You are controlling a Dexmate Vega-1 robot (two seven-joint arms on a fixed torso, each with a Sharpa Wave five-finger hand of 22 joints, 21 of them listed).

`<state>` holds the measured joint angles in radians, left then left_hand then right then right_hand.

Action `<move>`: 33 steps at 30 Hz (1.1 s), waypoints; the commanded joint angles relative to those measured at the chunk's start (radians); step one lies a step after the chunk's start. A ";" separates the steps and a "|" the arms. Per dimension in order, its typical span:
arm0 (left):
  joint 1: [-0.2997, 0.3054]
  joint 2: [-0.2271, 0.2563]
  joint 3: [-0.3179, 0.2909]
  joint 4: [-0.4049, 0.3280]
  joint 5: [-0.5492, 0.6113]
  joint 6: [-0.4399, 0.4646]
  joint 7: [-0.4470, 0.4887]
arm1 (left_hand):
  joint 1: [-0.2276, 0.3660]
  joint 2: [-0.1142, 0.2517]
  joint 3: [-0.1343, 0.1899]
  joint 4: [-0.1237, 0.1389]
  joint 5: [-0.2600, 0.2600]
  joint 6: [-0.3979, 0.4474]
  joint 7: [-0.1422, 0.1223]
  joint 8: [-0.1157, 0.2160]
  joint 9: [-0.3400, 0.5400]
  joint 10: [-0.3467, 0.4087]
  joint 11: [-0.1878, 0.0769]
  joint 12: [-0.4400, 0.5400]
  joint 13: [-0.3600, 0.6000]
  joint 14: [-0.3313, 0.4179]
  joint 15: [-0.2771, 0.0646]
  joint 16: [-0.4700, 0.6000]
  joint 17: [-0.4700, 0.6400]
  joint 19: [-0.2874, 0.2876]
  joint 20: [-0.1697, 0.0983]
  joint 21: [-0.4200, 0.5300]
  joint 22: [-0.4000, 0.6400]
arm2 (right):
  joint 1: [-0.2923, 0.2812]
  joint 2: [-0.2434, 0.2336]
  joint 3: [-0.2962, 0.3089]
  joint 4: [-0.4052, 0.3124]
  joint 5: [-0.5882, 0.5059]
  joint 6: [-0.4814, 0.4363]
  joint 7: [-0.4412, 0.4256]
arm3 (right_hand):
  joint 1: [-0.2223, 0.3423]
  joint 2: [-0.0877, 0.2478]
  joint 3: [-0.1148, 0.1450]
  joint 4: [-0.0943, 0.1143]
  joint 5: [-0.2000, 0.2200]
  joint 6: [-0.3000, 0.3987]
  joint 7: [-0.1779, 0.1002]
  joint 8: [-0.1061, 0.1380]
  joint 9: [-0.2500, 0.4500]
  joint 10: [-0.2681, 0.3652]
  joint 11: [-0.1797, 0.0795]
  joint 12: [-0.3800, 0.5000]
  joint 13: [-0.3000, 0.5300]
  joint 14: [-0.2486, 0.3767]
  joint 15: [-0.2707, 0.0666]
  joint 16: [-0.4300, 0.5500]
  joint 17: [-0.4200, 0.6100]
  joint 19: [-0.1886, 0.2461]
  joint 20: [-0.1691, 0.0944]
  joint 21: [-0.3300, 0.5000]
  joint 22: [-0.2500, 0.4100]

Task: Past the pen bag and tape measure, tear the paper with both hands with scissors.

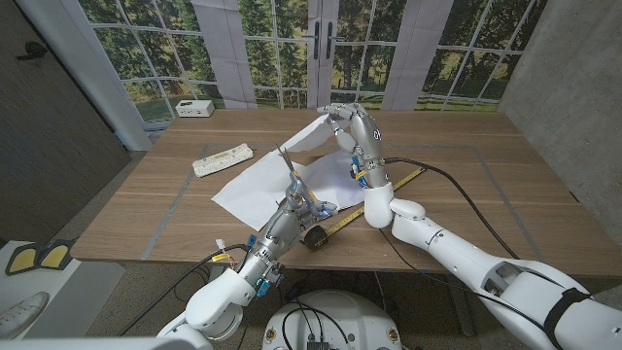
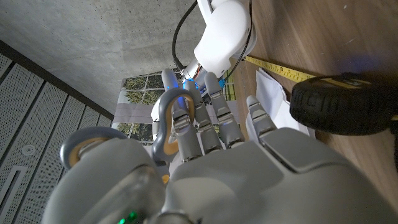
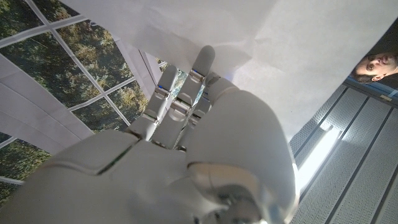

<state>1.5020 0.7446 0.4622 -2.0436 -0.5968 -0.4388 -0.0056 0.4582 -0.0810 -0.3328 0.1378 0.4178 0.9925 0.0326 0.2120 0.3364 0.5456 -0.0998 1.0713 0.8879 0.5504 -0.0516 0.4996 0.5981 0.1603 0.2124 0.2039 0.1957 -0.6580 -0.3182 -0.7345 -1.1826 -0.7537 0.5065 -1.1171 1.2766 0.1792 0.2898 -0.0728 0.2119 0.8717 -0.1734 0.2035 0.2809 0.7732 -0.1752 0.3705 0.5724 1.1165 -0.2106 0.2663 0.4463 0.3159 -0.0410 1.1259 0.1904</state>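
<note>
A large white sheet of paper (image 1: 255,183) lies on the wooden table (image 1: 466,185), its far corner lifted. My right hand (image 1: 356,134) pinches that raised corner above the table, and the paper (image 3: 261,43) hangs over the right hand (image 3: 186,149) in the right wrist view. My left hand (image 1: 297,206) grips the scissors (image 1: 289,167) at the sheet's near edge, blades pointing up and away over the paper. The scissors' grey handle loops (image 2: 166,121) sit around the fingers of the left hand (image 2: 224,162).
A black tape measure (image 1: 316,236) with yellow tape (image 1: 389,192) pulled out lies just right of my left hand, and close by it as tape measure (image 2: 348,102). A white pen bag (image 1: 222,160) lies left of the paper. A small white box (image 1: 194,108) sits at the back left. A person (image 3: 373,62) looks on.
</note>
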 commanded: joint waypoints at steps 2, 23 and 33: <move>-0.010 -0.002 0.008 0.008 -0.005 0.004 -0.006 | -0.007 0.000 0.001 0.003 0.000 -0.044 0.054 0.007 0.005 0.009 -0.008 0.012 0.005 0.007 -0.041 0.003 0.001 -0.006 0.001 0.000 0.002 | 0.016 0.002 -0.018 0.002 0.023 -0.026 0.000 | 0.008 0.000 0.002 0.003 0.003 -0.005 -0.001 0.000 0.001 0.006 -0.006 -0.003 0.006 0.002 -0.029 -0.002 0.003 -0.009 -0.157 0.014 0.001; -0.033 -0.011 0.022 0.026 -0.019 0.012 -0.020 | -0.006 0.001 0.001 0.002 0.000 -0.045 0.057 0.006 0.006 0.010 -0.007 0.015 0.003 0.005 -0.042 0.004 0.001 -0.007 0.000 0.000 0.002 | 0.032 -0.001 -0.035 0.025 0.041 -0.005 0.000 | 0.006 -0.001 0.004 0.005 0.000 -0.004 0.006 0.001 0.001 0.010 0.000 -0.006 0.005 0.005 -0.029 -0.004 0.009 -0.022 -0.154 0.040 -0.001; -0.067 -0.019 0.039 0.045 -0.052 0.016 -0.068 | -0.006 0.001 0.001 0.002 0.000 -0.046 0.054 0.005 0.006 0.009 -0.007 0.016 0.003 0.004 -0.041 0.004 0.001 -0.007 0.001 0.001 0.002 | 0.037 -0.003 -0.035 0.034 0.060 0.021 0.000 | 0.007 -0.003 0.003 0.003 -0.001 -0.003 -0.003 0.001 0.001 0.011 -0.010 -0.008 0.006 0.009 -0.029 -0.003 0.013 -0.033 -0.156 0.049 -0.002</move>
<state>1.4636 0.7329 0.4871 -2.0161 -0.6187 -0.4246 -0.0343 0.4582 -0.0810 -0.3328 0.1378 0.4178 0.9924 0.0327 0.2120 0.3398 0.5456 -0.0998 1.0718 0.8871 0.5504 -0.0517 0.4995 0.5981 0.1604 0.2124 0.2039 0.1957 -0.6254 -0.3186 -0.7703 -1.1601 -0.7035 0.4929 -1.1167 1.2766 0.1792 0.2898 -0.0729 0.2119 0.8679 -0.1697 0.2035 0.2785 0.7824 -0.1808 0.3660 0.5773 1.1164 -0.2105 0.2661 0.4570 0.2871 -0.0408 1.1694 0.1859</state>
